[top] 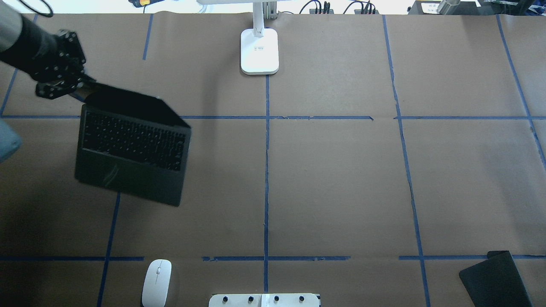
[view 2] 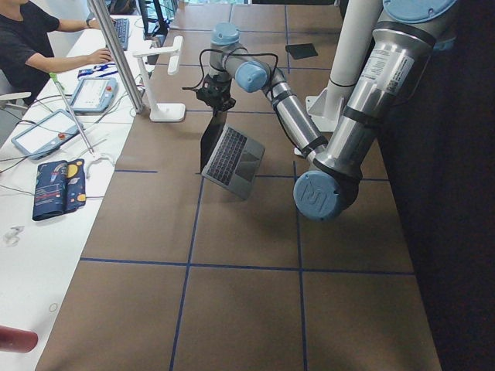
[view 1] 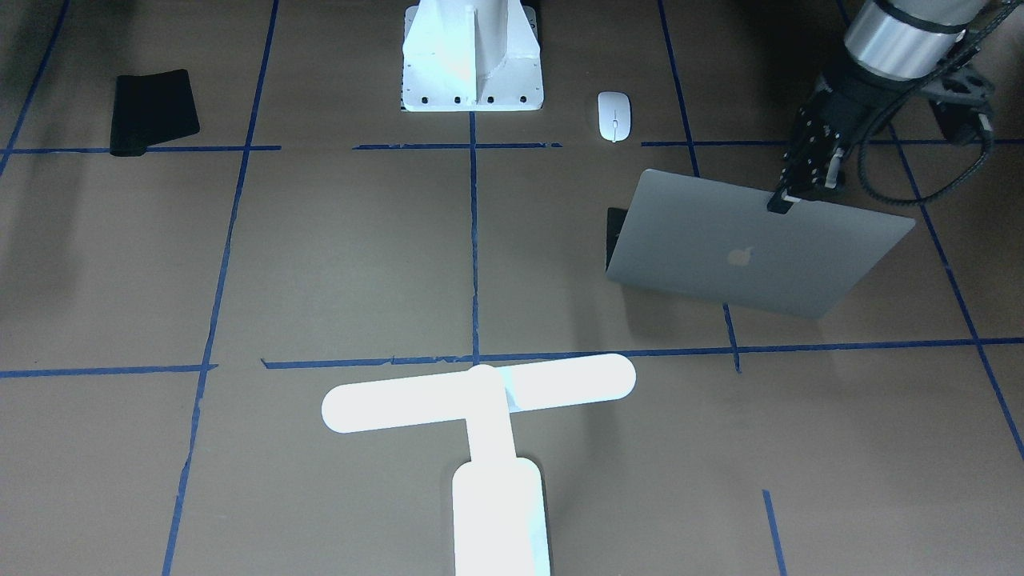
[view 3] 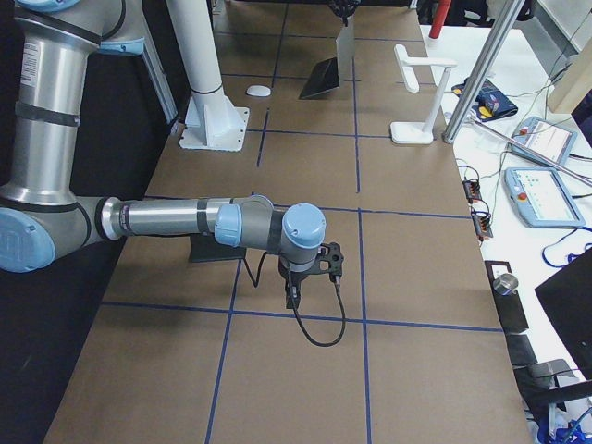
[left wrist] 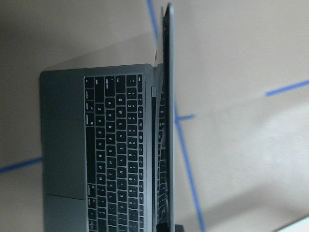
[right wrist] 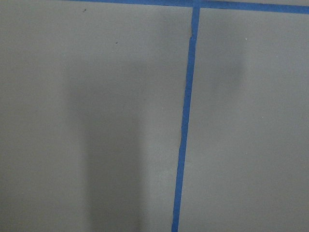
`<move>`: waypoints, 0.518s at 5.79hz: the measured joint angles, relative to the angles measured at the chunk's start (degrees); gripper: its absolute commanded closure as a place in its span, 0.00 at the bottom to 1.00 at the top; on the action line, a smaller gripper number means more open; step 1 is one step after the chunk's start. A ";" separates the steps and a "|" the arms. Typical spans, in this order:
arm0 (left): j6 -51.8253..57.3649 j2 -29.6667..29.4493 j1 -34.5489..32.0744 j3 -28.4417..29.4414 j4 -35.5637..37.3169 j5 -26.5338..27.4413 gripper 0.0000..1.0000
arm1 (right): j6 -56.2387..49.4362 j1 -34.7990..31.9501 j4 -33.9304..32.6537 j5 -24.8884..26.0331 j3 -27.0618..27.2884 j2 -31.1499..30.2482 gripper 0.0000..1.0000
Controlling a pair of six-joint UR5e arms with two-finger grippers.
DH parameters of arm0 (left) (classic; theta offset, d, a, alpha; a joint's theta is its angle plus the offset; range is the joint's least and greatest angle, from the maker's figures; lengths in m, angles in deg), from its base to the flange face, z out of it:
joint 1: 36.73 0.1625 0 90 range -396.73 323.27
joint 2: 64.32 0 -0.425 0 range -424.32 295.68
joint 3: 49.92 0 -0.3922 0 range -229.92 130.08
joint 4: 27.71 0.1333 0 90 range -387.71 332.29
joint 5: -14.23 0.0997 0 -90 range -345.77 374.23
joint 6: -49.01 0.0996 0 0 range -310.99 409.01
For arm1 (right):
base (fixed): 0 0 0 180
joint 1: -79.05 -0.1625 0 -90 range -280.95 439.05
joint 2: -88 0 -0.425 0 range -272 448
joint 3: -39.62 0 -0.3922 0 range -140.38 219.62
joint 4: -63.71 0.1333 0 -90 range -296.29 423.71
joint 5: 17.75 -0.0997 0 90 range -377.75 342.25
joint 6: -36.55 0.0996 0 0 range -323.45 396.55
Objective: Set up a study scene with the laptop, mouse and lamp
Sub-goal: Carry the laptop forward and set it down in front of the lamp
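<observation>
The grey laptop [view 1: 752, 244] hangs open above the table on my left side, its lid raised and the apple logo facing away from me. Its black keys and trackpad show in the overhead view [top: 132, 149] and the left wrist view [left wrist: 111, 154]. My left gripper [view 1: 786, 197] is shut on the top edge of the lid, also seen in the overhead view [top: 81, 87]. The white mouse [view 1: 614, 115] lies near the robot base, apart from the laptop. The white T-shaped lamp [view 1: 480, 392] stands at the table's far middle edge. My right gripper [view 3: 296, 289] hangs over bare table; I cannot tell whether it is open.
A black mat [top: 497, 277] lies at the near right corner of the table. The white bolt-holed pedestal [view 1: 472, 64] stands at the near middle edge. Blue tape lines cross the brown paper. Operators' desks with devices lie beyond the far edge.
</observation>
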 measured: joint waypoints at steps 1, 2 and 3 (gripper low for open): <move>-6.40 -3.69 3.28 2.16 -0.23 3.69 1.00 | 0.10 0.00 -0.02 0.01 -0.24 0.00 0.00; -13.82 -7.02 6.03 3.88 -0.42 6.27 1.00 | 0.25 0.00 0.00 0.04 -0.63 0.02 0.00; -20.64 -9.73 8.62 4.98 -0.58 8.62 1.00 | 0.36 0.00 0.04 0.06 -1.06 0.06 0.00</move>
